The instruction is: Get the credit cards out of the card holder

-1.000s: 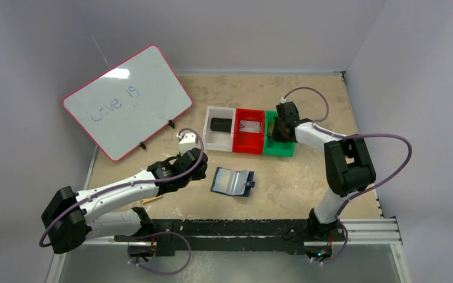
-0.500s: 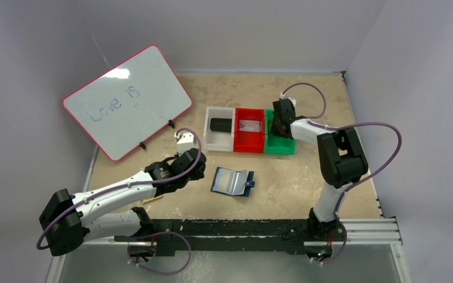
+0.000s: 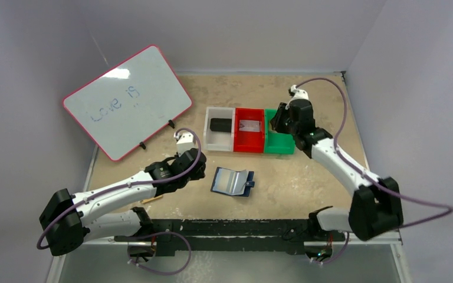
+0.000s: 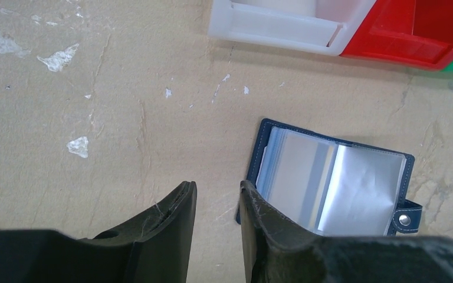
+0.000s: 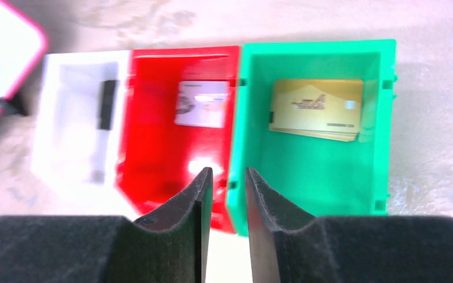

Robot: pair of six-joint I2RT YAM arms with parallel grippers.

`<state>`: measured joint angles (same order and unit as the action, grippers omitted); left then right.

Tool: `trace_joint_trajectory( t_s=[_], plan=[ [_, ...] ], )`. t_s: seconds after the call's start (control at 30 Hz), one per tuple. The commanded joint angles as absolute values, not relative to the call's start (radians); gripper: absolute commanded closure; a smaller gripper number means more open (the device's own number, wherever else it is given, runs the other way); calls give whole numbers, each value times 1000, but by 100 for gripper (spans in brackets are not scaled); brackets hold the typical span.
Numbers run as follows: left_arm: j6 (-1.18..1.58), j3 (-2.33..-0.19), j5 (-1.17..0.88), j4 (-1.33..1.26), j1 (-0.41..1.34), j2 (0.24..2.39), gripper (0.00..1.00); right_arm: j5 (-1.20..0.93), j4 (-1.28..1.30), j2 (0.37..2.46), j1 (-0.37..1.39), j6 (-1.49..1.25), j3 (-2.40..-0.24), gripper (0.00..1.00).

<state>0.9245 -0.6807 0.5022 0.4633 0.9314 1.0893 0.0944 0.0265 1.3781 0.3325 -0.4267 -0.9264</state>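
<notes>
Your left pincer [image 4: 217, 190] hung low over the worktop [image 4: 124, 118], jaws slightly apart and empty, just beside the card holder [image 4: 330, 183], which lay open and flat. Farther off, your right pincer [image 5: 229, 175] hovered, parted and empty, above the red bin [image 5: 153, 147] and green bin [image 5: 318, 171]. Gold credit cards [image 5: 317, 109] lay in the green one, a silvery card [image 5: 200, 104] in the red.

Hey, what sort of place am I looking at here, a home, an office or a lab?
Probably a robot lab bench: left arm and right arm bolted to a rail, plain walls boxing in the table, staged bins.
</notes>
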Motion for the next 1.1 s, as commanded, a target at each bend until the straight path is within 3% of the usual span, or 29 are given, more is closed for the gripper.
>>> trace_joint_trajectory(
  t_s=[0.0, 0.23, 0.5, 0.7, 1.07],
  plan=[
    [945, -682, 538, 423, 927, 1082, 65, 33, -28, 1212, 446, -488, -822, 69],
    [999, -656, 619, 468, 926, 1028, 59, 213, 14, 1116, 771, -682, -710, 66],
    [1052, -625, 729, 516, 926, 941, 55, 424, 134, 1319, 1043, -797, -815, 57],
    [1058, -590, 718, 507, 926, 906, 48, 489, 244, 1491, 1107, -885, -906, 46],
    [1093, -539, 721, 549, 927, 801, 47, 479, 227, 1679, 1124, -893, -960, 29]
  ],
)
